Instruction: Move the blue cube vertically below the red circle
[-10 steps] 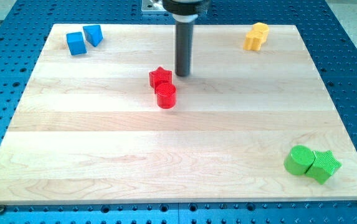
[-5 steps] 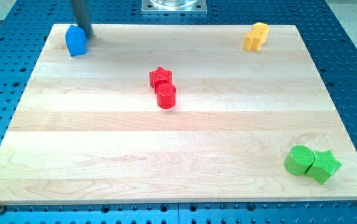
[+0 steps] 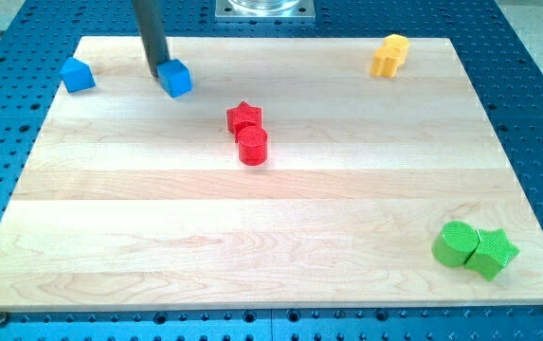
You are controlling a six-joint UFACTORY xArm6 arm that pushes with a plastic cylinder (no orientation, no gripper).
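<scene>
A blue cube (image 3: 175, 78) lies on the wooden board (image 3: 271, 237) at the upper left. My tip (image 3: 156, 72) touches the cube's left side. A second blue block (image 3: 78, 75) sits at the board's left edge, apart from the cube. The red circle (image 3: 252, 146), a short cylinder, stands near the board's middle, touching a red star (image 3: 244, 118) just above it. The blue cube is up and to the left of the red circle.
A yellow block (image 3: 389, 54) sits at the upper right. A green cylinder (image 3: 455, 244) and a green star (image 3: 493, 253) touch each other at the lower right corner. A metal mount (image 3: 264, 8) shows at the view's top.
My tip went from beside the red star to the upper left, then right. The two blue blocks separated: one slid left to the edge, the cube slid right and slightly down.
</scene>
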